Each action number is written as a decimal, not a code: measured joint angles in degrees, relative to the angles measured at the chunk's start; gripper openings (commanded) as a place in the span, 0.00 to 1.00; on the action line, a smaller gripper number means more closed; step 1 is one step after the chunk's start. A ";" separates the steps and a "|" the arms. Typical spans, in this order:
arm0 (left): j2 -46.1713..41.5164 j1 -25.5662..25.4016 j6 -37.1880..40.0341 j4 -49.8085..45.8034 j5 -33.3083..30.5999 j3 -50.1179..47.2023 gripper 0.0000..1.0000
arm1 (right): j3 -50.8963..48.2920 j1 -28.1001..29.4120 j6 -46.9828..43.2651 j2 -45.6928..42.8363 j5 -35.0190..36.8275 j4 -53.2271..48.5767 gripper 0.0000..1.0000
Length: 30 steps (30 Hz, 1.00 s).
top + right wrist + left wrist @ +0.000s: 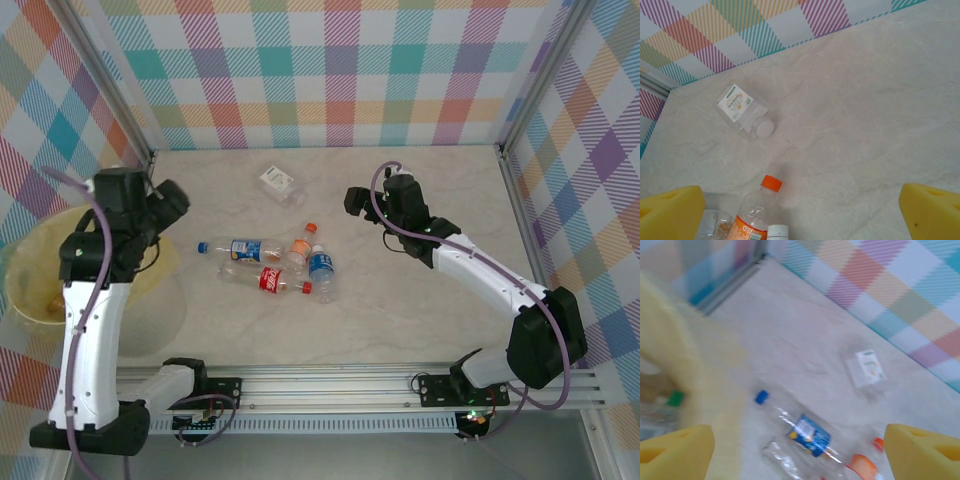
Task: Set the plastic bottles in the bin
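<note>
Lying flat in a mid-table cluster, the plastic bottles (272, 265): blue-labelled bottle (243, 248) and red-labelled bottle (268, 281) lengthwise left-right, caps opposite ways; orange-capped bottle (300, 247) cap toward the far wall. Alone farther back, white-labelled bottle (278, 183). Far left, bin (28, 305), cut by the frame, contents blurred. Left gripper (800, 457) and right gripper (800, 215) jaws spread, pinching nothing.

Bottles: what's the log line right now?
left gripper: open, by round pale yellow plastic bin | right gripper: open | small plastic bottles: several on table

Marbled table (400, 320), bottles (272, 281) clustered centre, white-labelled bottle (278, 183) apart, bin (35, 240) at left
</note>
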 measured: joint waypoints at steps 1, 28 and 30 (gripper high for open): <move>1.33 -2.97 -0.44 1.03 -0.59 0.35 0.90 | 0.00 0.00 0.17 0.00 0.15 -0.02 1.00; 60.24 -18.88 -10.86 19.26 -6.38 29.68 1.00 | -5.57 -1.88 -1.40 -12.20 5.29 -8.50 1.00; 64.39 -18.88 -13.00 17.94 -7.87 32.94 1.00 | -5.57 -1.90 -1.92 -12.20 5.62 -8.85 1.00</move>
